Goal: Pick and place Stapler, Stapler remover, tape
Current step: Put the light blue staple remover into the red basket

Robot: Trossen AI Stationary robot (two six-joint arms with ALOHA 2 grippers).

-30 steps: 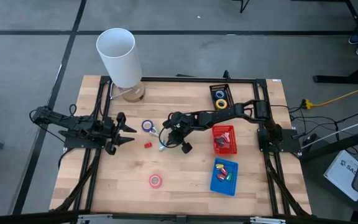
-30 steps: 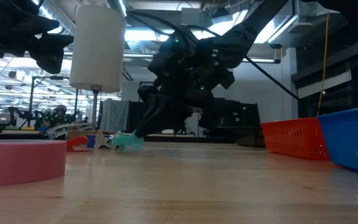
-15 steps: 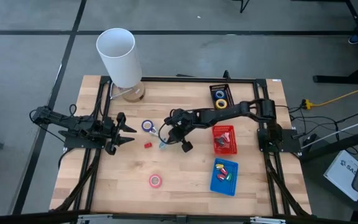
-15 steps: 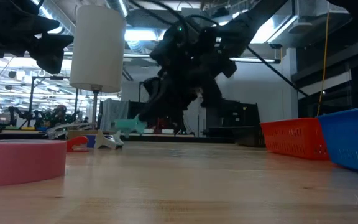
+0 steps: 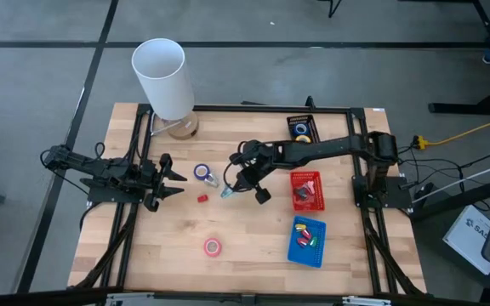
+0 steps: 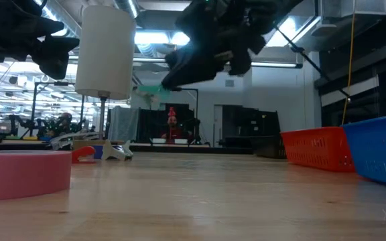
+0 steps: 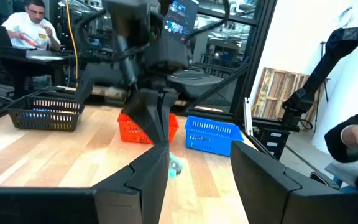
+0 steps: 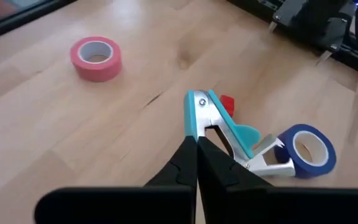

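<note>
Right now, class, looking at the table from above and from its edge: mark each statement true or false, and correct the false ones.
1. The right gripper holds the teal stapler remover clear above the table. True.
2. The pink tape lies in the red basket. False: it lies on the bare table.
3. The left gripper is shut on the blue tape. False: it is open and empty, apart from that roll.
4. The black tray holds a blue roll and a yellow roll. True.
</note>
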